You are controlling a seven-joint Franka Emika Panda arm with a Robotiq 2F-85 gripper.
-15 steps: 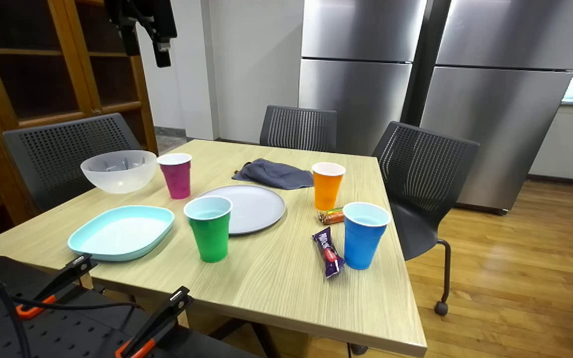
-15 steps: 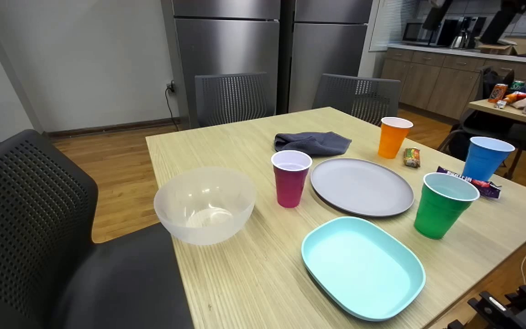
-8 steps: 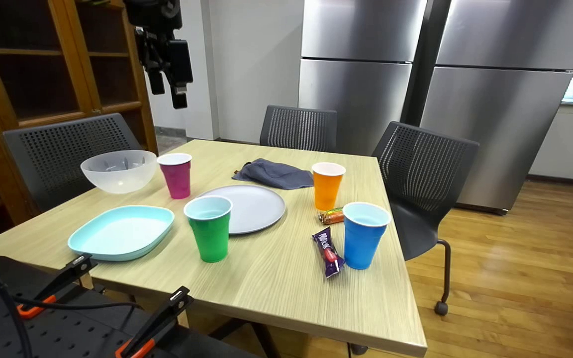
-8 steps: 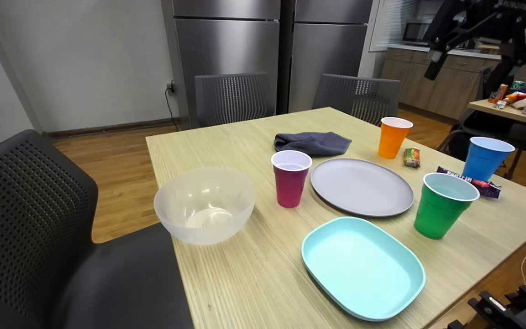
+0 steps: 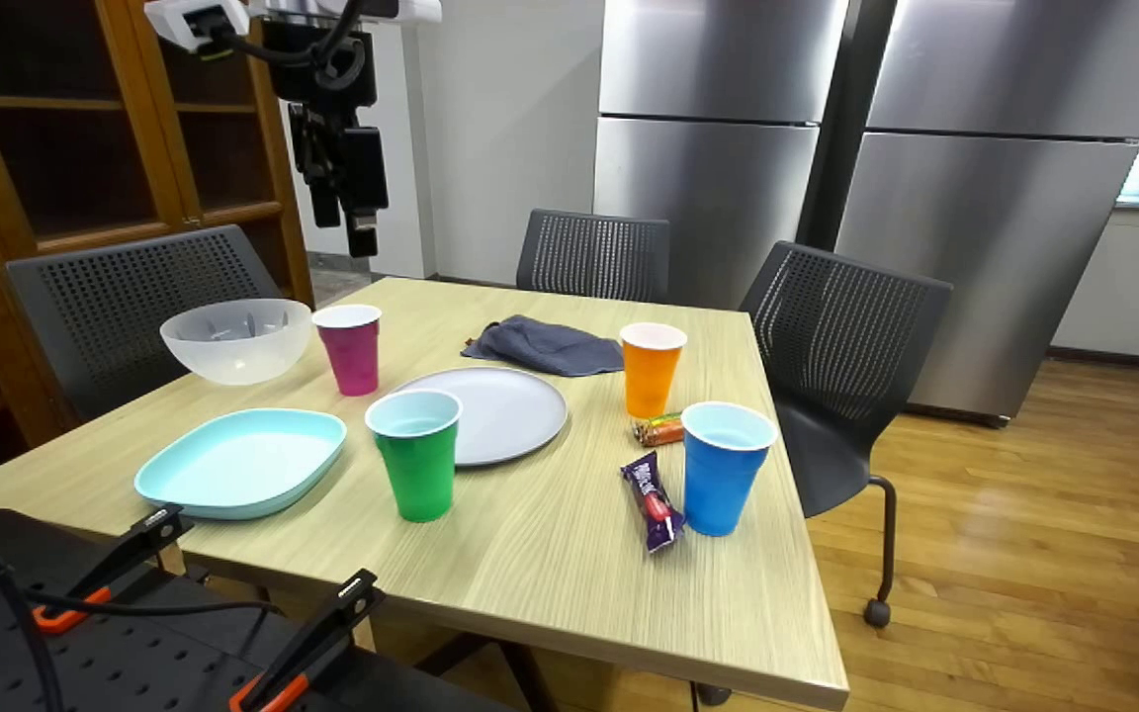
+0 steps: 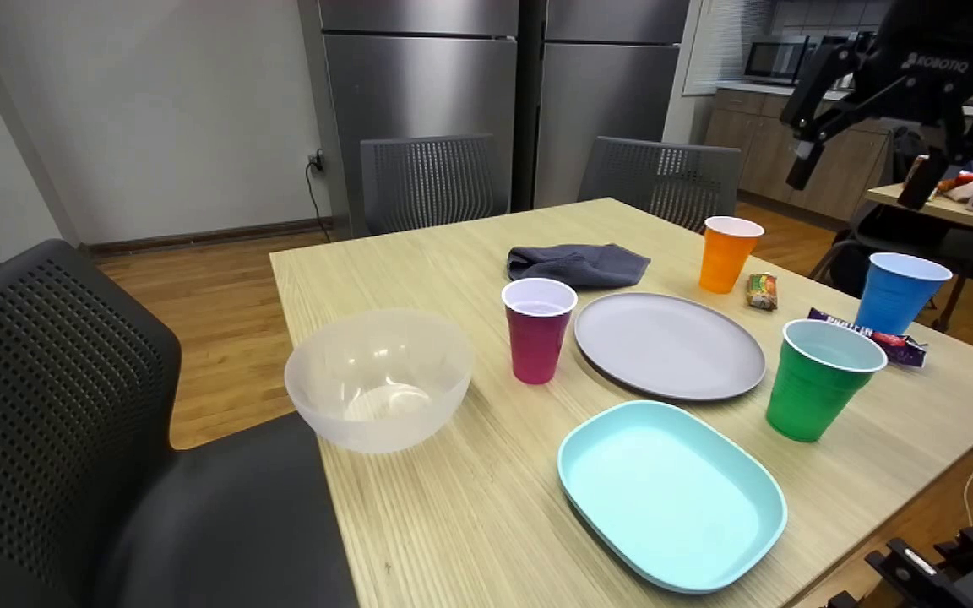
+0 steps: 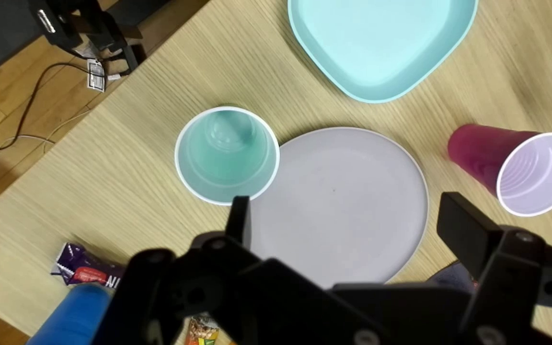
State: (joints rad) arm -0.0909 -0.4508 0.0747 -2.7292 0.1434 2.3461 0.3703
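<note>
A: And the gripper point(image 7: 346, 211) hangs high over the table point(image 5: 550, 583), jaws spread wide, released! Where's the round grey plate point(image 7: 340, 206)?

B: Below, well apart from the jaws, yet framed between them in the wrist view, and well in from every table edge!

A: The green cup point(image 7: 228, 153)?

B: Upright, between plate and the edge by the black clamps point(image 5: 310, 640)! There's the blue cup point(image 5: 725, 475) near the adjoining edge, a frosted bowl point(image 6: 381, 388) by the one opposite.

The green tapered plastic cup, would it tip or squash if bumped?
The green tapered plastic cup would probably tip easily, its base being narrower than its rim. It is likely light: nothing shows inside it in the wrist view. Its thin-looking wall may flex.
</note>
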